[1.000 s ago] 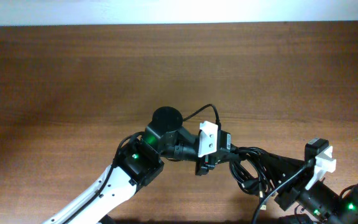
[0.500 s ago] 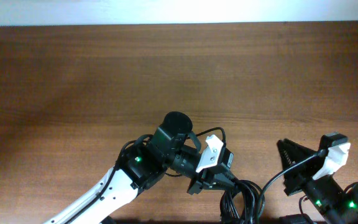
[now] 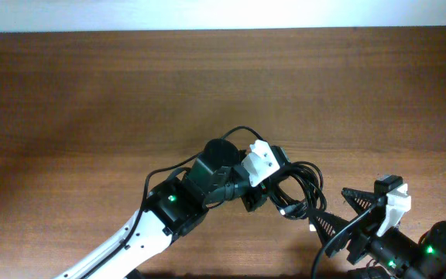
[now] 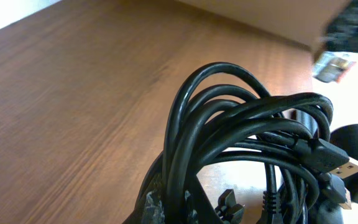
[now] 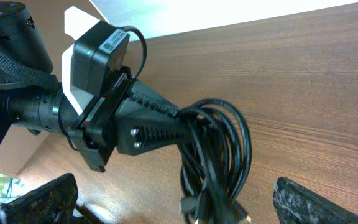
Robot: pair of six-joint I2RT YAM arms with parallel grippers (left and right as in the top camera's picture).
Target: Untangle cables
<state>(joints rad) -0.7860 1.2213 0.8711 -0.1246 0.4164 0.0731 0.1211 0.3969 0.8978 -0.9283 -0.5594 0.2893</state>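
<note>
Within left fingers (image 5: 154,124), cable bundle (image 4: 179,149) clamped, right fingers (image 5: 309,202) spread just beside

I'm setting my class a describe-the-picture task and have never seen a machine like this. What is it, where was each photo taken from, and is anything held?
These are two robot arms at a brown wooden table. One picture looks down from above; the other two come from a small camera on each arm's wrist. The left claw is shut on a coiled bundle of thin black cables, seen close up in its own wrist picture. The right claw stands wide open beside the bundle, holding nothing.
</note>
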